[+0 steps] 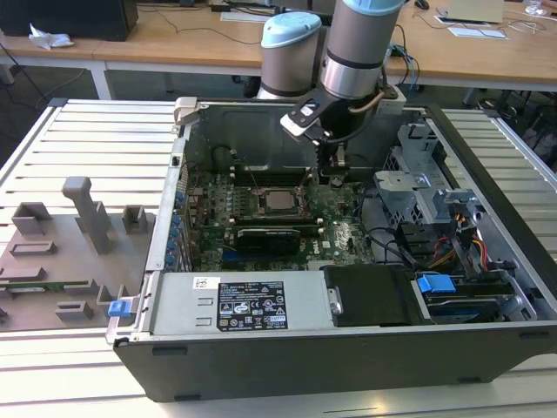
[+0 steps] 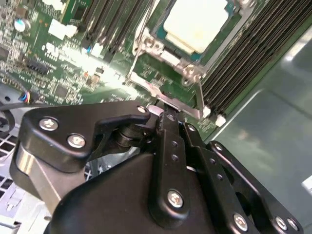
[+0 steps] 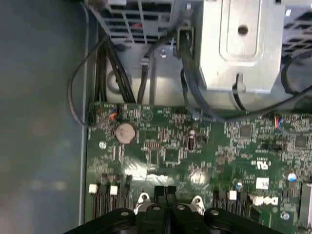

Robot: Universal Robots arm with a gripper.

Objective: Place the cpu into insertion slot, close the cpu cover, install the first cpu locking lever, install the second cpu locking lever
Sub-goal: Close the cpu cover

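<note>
The cpu lies flat in the insertion slot on the green board, its pale metal top uncovered; the cpu cover still stands open at the socket's side nearest my gripper. A thin wire locking lever runs along the socket's edge toward my fingertips. My gripper hangs just off the socket, toward the exterior view's right. The black fingers are shut together with nothing seen between them, their tips at the edge of the raised cpu cover.
Black memory slots flank the socket. A long black expansion card lies in front of it. A metal drive cage with cables stands at the exterior view's right, a power supply in front, and a grey fixture plate outside the case.
</note>
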